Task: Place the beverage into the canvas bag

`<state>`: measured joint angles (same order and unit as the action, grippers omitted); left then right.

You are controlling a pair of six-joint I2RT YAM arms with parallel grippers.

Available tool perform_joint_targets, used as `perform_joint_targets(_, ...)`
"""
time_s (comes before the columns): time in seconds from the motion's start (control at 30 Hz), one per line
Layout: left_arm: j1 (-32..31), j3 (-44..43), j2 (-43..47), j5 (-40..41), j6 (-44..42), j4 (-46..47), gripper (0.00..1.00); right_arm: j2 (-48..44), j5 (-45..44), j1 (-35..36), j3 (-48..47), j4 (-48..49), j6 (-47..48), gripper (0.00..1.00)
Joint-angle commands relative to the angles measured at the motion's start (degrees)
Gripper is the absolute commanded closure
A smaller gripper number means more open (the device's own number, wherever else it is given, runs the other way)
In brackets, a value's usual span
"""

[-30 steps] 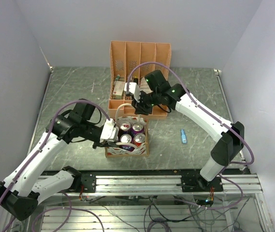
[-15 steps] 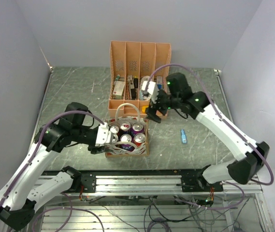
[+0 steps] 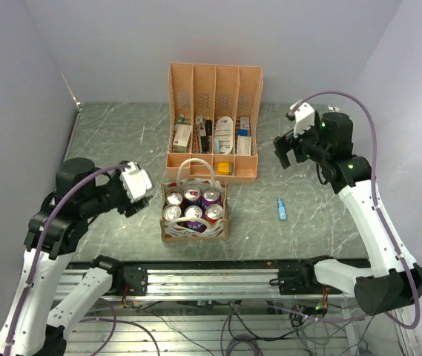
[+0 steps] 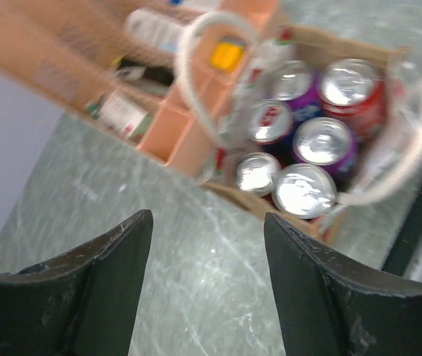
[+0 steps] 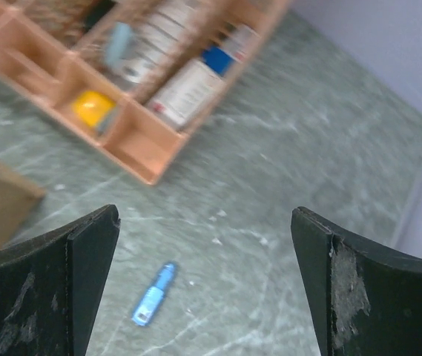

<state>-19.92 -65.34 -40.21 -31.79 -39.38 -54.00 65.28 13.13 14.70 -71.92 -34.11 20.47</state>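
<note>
Top external view: the canvas bag (image 3: 194, 232) sits lower centre, six cans (image 3: 193, 213) upright inside; the left gripper (image 4: 207, 222) and right gripper (image 5: 205, 216) gape wide, holding nothing.

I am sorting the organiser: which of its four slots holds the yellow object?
In the organiser, the third slot from the left in the top view; only its front end holds the yellow object.

A robotics lab cell — plain pale walls (image 3: 218, 37), aluminium mounting rail (image 3: 218, 280), loose cables (image 3: 234, 326) underneath.
</note>
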Motion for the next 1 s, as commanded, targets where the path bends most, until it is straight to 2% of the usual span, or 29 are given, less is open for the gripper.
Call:
perform_joint_targets(0.0,5.8,2.5,-0.2,15.9,12.2,12.8,0.25,-1.4,-11.8,-5.6,2.9,6.1,-4.9,0.0)
perform_joint_targets(0.17,10.6,3.3,-2.9,31.0,21.5,19.7,0.17,-3.1,-12.1,-8.0,7.6,10.5,-6.6,0.0)
perform_joint_targets(0.3,11.2,2.2,-4.5,37.1,24.3,21.8,0.12,-3.0,-11.9,-9.0,9.4,12.1,-7.7,0.0)
perform_joint_targets(0.4,11.2,3.2,-4.1,39.7,24.9,25.6,0.0,-4.3,-12.6,-9.3,10.3,13.2,-9.1,0.0)
perform_joint_targets(0.7,11.2,5.9,-1.9,41.2,27.8,33.8,0.0,-13.1,-14.1,-10.2,17.2,20.4,-10.9,0.0)
perform_joint_targets(0.83,11.6,11.7,3.6,38.9,28.7,39.0,0.0,-14.3,-13.1,-10.3,18.1,20.5,-10.5,0.0)
perform_joint_targets(0.97,12.0,13.2,5.2,35.2,27.7,36.9,0.0,-16.1,-11.9,-10.4,19.2,20.7,-9.5,0.0)
